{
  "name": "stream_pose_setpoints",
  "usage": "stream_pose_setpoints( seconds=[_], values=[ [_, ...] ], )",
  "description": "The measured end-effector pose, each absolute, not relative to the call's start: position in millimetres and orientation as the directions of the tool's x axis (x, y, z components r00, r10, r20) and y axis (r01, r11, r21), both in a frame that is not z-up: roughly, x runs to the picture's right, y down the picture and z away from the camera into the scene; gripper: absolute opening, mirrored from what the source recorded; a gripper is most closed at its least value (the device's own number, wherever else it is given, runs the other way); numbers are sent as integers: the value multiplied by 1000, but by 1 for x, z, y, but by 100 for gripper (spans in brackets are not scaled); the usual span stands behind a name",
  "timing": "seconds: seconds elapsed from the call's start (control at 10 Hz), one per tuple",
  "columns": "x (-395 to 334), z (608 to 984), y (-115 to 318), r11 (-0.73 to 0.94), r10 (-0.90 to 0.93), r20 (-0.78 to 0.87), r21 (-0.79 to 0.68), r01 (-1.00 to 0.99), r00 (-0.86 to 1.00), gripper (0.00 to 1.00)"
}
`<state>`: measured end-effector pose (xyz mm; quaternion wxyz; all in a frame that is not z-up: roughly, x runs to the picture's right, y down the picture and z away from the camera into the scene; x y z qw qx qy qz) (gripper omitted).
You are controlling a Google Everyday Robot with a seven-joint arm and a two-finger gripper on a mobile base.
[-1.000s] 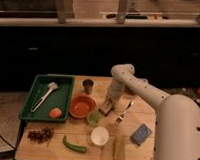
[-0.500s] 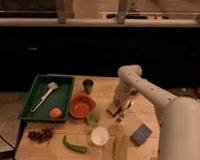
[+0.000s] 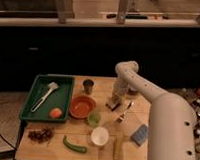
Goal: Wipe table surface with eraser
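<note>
The table surface [image 3: 65, 153] is a pale wooden plank top. My gripper [image 3: 114, 101] points down at the table's middle right, just right of the orange bowl. It is shut on the eraser [image 3: 112, 106], a small dark block with a pale face, which rests against the wood. My white arm [image 3: 143, 91] reaches in from the right over the table's far right corner.
A green tray [image 3: 63, 85] with a white utensil stands at the left. Around the gripper are a dark cup [image 3: 88, 85], an orange bowl [image 3: 83, 107], a small green cup [image 3: 94, 118], a spoon [image 3: 124, 112], a white bowl [image 3: 100, 136] and a blue pad [image 3: 139, 135]. A cucumber [image 3: 74, 145] lies near the front edge.
The gripper with the eraser slid right across the wood, then came back a little to the left. The other objects have not moved.
</note>
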<state>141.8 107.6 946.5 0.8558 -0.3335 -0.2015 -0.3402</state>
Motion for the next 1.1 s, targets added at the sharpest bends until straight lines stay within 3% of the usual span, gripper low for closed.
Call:
stream_pose_setpoints(
  seconds=[0.3,0.8,1.1],
  values=[
    [141,945,108,537,-455,577,-429,726,678,0],
    [78,889,119,545,-486,678,-258,798,551,0],
    [79,881,127,539,-484,694,-243,806,533,0]
  ],
)
